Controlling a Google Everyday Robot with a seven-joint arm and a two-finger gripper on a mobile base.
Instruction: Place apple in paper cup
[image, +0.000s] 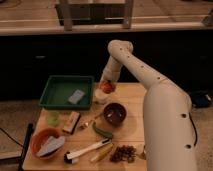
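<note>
The small white paper cup (101, 96) stands on the wooden table just right of the green tray. The orange-red apple (106, 86) is directly above the cup's mouth, at the tip of my arm. My gripper (106, 84) is around the apple, right over the cup, with the white arm reaching in from the right. Whether the apple rests in the cup or is still held above it cannot be told.
A green tray (60, 91) with a grey sponge sits left of the cup. A dark maroon bowl (115, 114), a long green vegetable (102, 131), a pale green cup (52, 118), an orange bowl (46, 142), a white brush and nuts lie nearer the front.
</note>
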